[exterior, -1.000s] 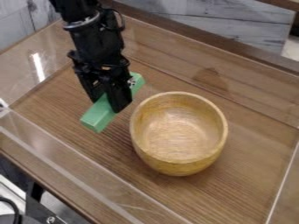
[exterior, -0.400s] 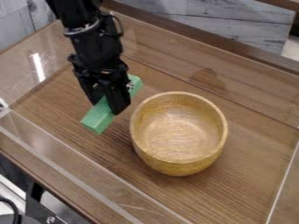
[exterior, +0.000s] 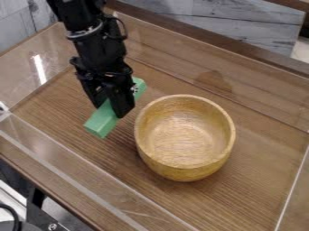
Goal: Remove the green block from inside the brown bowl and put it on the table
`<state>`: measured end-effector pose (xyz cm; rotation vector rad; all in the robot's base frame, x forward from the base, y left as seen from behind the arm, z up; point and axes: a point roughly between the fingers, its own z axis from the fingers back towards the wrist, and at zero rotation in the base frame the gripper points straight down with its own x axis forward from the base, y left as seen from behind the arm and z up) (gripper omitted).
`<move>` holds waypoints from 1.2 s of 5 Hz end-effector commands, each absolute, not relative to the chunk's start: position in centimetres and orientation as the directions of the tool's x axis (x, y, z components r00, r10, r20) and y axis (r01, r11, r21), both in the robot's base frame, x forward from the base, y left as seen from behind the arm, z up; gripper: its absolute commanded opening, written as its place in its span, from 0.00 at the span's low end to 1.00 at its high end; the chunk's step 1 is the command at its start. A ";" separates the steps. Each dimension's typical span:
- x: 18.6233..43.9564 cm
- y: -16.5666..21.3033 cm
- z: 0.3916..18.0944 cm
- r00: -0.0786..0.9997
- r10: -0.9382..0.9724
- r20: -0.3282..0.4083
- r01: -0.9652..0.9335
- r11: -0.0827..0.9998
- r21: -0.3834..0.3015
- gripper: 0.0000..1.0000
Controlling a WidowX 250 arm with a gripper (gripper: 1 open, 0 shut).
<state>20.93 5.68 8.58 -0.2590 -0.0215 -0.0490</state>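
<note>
The table (exterior: 259, 194) is the largest thing, its brown wood streaked with dark lines; it looks the same as in the earlier frame. The black robot arm (exterior: 99, 43) comes down from the upper left of the view; compared with one second before, its lower part has changed its pose a little. The brown bowl (exterior: 185, 137) stands upright on the table and did not move. The green block (exterior: 101, 123) is outside the bowl, just beside it, on its left in the view, tilted; its place is almost the same as before. Whether it touches the table, I cannot tell. The gripper (exterior: 118, 103) is clenched on the middle of the block, whose two ends come out from behind it.
</note>
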 end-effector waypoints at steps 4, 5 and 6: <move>22.1 6.4 8.6 0.998 -0.013 0.058 0.027 0.972 -0.234 0.00; 22.3 6.6 8.4 0.999 -0.011 0.054 0.023 0.972 -0.235 0.00; 22.6 6.7 8.3 0.999 -0.008 0.049 0.019 0.971 -0.237 0.00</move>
